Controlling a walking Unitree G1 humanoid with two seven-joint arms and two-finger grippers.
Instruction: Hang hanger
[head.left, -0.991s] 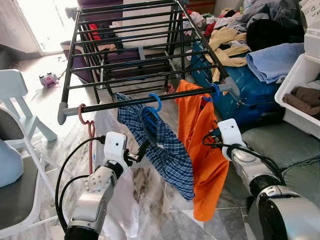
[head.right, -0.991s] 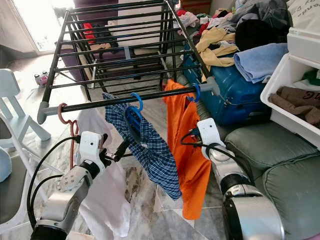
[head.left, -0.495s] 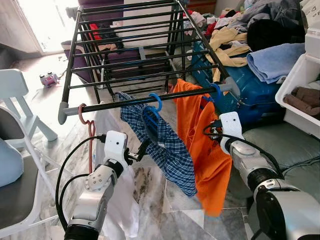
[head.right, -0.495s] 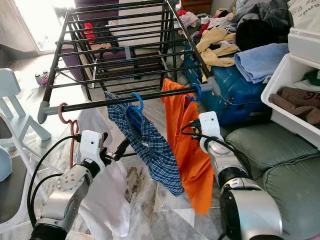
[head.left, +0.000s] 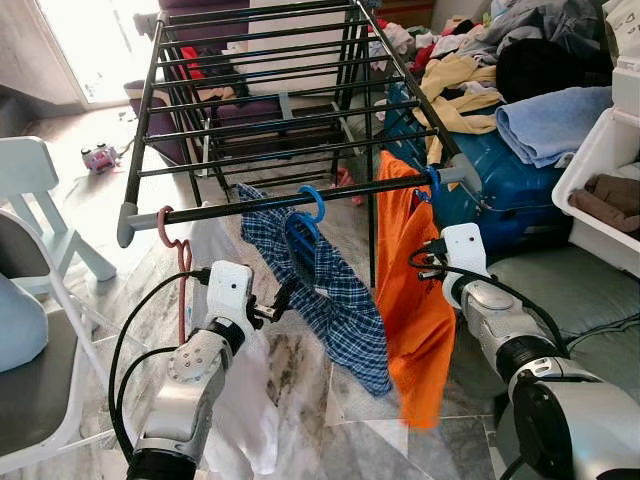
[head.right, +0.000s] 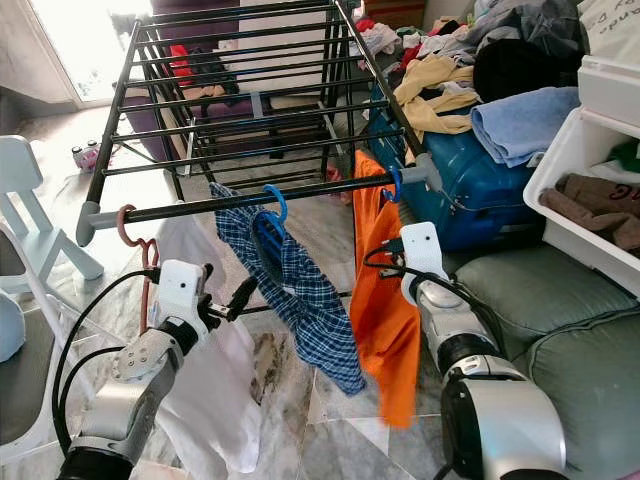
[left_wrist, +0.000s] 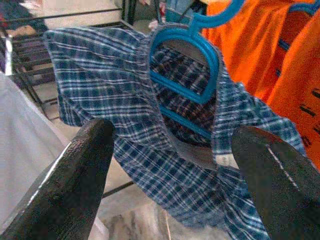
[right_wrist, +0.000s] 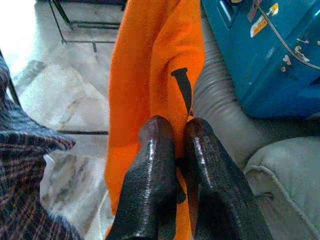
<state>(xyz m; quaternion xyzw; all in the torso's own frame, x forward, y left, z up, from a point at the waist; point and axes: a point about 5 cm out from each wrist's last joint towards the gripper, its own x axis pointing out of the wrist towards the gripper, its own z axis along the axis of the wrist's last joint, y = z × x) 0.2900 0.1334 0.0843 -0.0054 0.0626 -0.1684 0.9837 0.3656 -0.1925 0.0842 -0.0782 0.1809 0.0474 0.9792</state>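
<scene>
A black drying rack's front bar (head.left: 250, 207) carries three hangers. A blue hanger (head.left: 313, 203) holds a blue plaid shirt (head.left: 335, 300) at the middle. Another blue hanger (head.left: 431, 181) holds an orange shirt (head.left: 415, 310), hanging edge-on at the bar's right end. A pink hanger (head.left: 166, 227) with a white garment (head.left: 240, 410) hangs at the left end. My left gripper (left_wrist: 170, 132) is open, just short of the plaid shirt, touching nothing. My right gripper (right_wrist: 174, 125) is shut, its fingers pinched on the orange fabric.
A blue suitcase (head.left: 505, 190) and a pile of clothes (head.left: 500, 60) lie right of the rack. A white bin (head.left: 600, 170) sits on a grey-green couch (head.left: 570, 290). White chairs (head.left: 40, 210) stand at the left. Marble floor lies below.
The orange shirt has swung from facing me to hanging edge-on, shifted right with my right gripper. The left arm and plaid shirt have stayed put.
</scene>
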